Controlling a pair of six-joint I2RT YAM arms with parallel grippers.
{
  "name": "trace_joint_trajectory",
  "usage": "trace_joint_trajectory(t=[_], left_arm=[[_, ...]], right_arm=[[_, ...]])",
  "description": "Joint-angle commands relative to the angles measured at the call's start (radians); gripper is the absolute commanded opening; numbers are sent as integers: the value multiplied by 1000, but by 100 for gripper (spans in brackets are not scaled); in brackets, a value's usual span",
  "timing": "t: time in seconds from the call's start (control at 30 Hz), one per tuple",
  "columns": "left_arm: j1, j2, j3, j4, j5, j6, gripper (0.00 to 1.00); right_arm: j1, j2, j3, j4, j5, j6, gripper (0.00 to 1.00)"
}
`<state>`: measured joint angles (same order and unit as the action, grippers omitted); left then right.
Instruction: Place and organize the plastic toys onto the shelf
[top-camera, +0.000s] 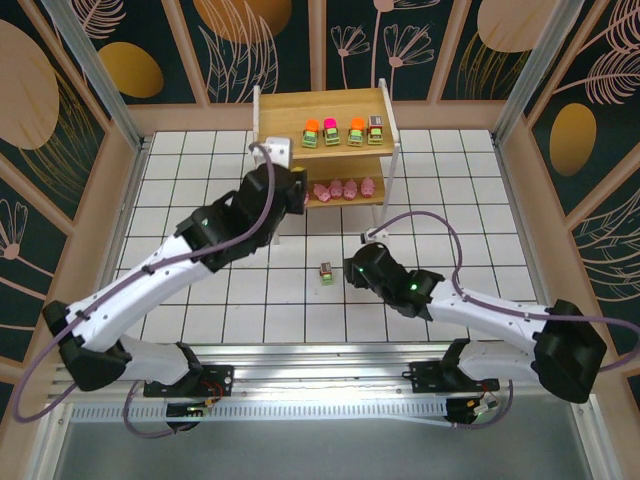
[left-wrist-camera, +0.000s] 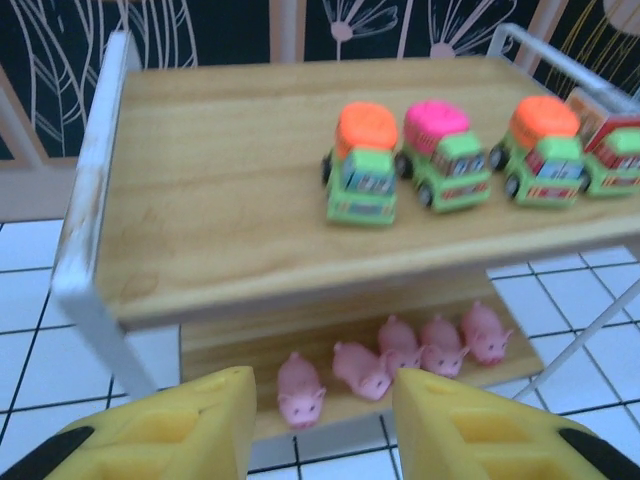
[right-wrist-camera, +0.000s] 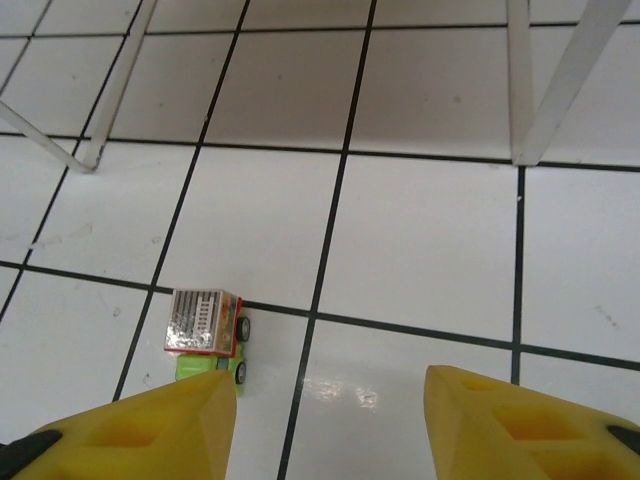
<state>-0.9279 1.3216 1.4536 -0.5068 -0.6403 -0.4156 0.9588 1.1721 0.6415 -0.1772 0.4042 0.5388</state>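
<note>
Empty and half open, the right end effector (right-wrist-camera: 330, 390) has the truck (right-wrist-camera: 207, 335) off-centre to its left; closing may roll it away.

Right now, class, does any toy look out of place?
Yes. One green toy truck with a grey top stands alone on the white tiled table, in front of the shelf, while four trucks line the top tier and the pink pigs sit below.

Matt wooden shelf (left-wrist-camera: 230, 190), glossy white tiled table (right-wrist-camera: 430, 260)
</note>
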Motion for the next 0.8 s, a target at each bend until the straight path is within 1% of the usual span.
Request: trace_joint_trajectory(t=[0.0,0.17,0.43,0.53,0.77], left_arm=[[0,-85,-148,90,-30,-1,41],[0,-182,-356,148,-22,-26,42],[0,-242,-601,237,-34,-56,44],[5,-271,-693,295,-28,-70,46],[44,-260,-838,382,1,-98,47]], right_arm=[[23,41,46,-15,44,50,55],[55,101,72,-8,50,78,56],[103,195,108,5,49,141,56],[119,229,126,4,52,161,57],[127,289,157,19,30,180,57]])
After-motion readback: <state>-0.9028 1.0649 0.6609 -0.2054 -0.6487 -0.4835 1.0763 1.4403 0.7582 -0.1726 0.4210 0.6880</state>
